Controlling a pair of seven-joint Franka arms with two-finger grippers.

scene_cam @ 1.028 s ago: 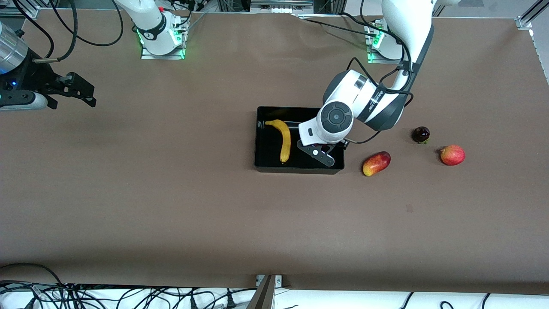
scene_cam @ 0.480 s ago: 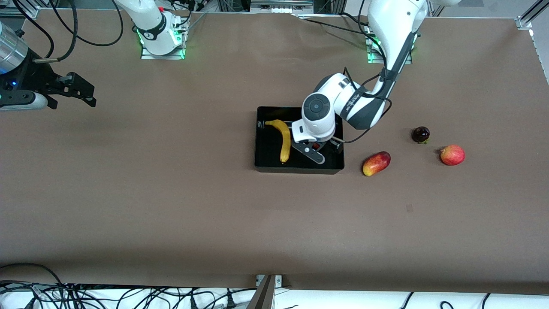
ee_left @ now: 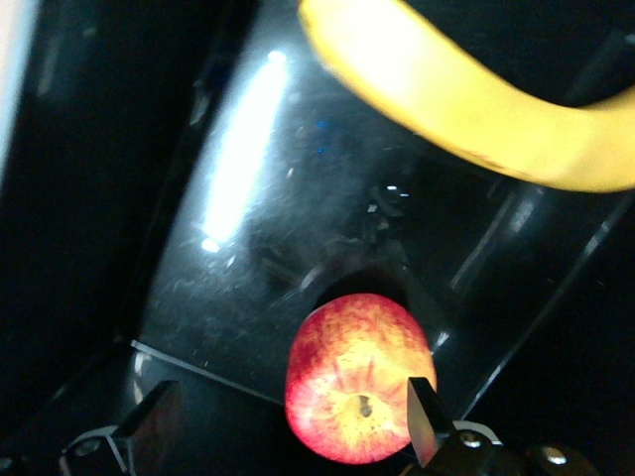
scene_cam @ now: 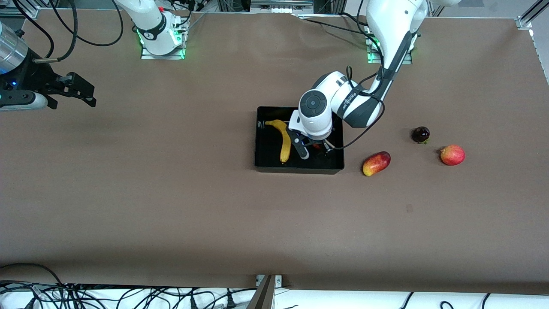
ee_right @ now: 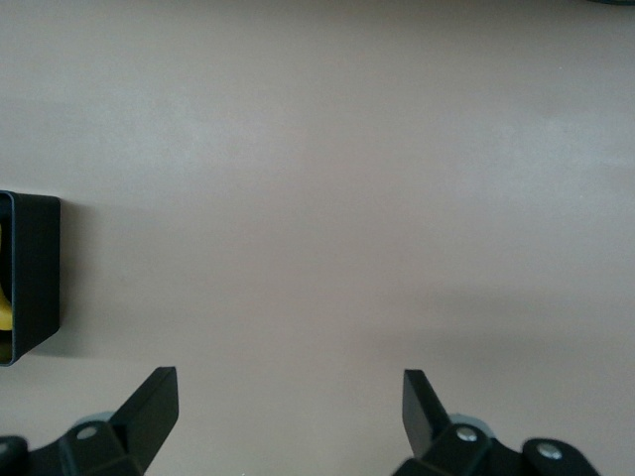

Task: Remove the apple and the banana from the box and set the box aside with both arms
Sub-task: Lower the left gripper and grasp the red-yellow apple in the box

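Since the earlier frame the left gripper, jaws spread, is dropping over the small round red-and-yellow apple inside the glossy black plastic box, while the long curved yellow banana is lying untouched toward the box's right-arm edge and the right gripper is waiting with fingers apart over bare desk, so nothing is out yet.

The left arm reaches from its base and bends down at the wrist, so the left hand points downward with its 2 fingers spread wide. The right arm waits at its own end of the surface, held up, the right hand likewise spread, its 2 fingers well apart and holding nothing.
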